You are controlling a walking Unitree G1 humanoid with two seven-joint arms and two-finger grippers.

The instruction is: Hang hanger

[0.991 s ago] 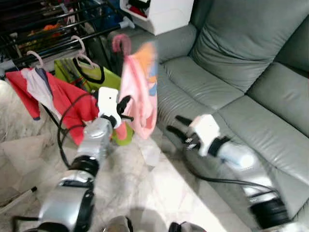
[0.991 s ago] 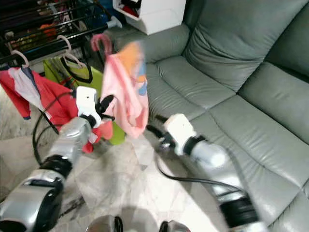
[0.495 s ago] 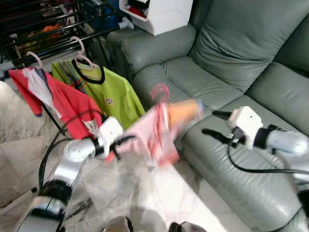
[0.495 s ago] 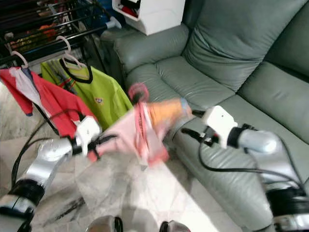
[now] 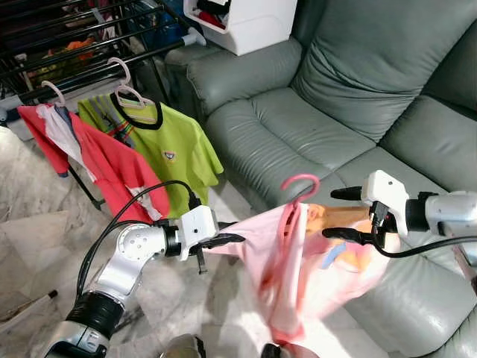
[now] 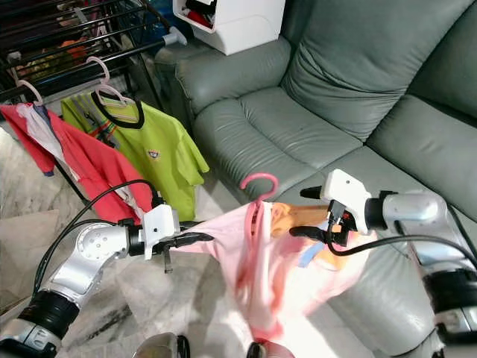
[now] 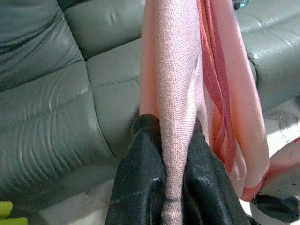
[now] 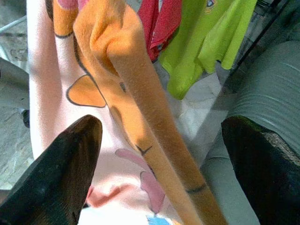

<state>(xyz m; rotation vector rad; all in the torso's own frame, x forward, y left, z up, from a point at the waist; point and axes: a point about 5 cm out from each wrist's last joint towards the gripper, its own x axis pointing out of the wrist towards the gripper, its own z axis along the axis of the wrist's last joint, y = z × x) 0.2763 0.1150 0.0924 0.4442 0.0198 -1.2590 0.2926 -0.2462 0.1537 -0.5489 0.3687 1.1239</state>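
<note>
Left eye view: my left gripper (image 5: 223,240), fingers clamped together on one edge of a pink shirt (image 5: 298,272). The shirt hangs on a pink hanger (image 5: 297,192), near the front of a grey sofa (image 5: 358,89). My right gripper (image 5: 337,213), fingers apart, straddles the shirt's orange sleeve (image 8: 140,93). Far left: drying rack (image 5: 82,45) holding a green shirt (image 5: 168,145) and a red shirt (image 5: 112,160).

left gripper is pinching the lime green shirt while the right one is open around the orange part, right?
Not quite. The left gripper is shut on the pink garment, as the left wrist view shows; the lime green shirt hangs on the rack. The right gripper is indeed open around the orange part.
</note>
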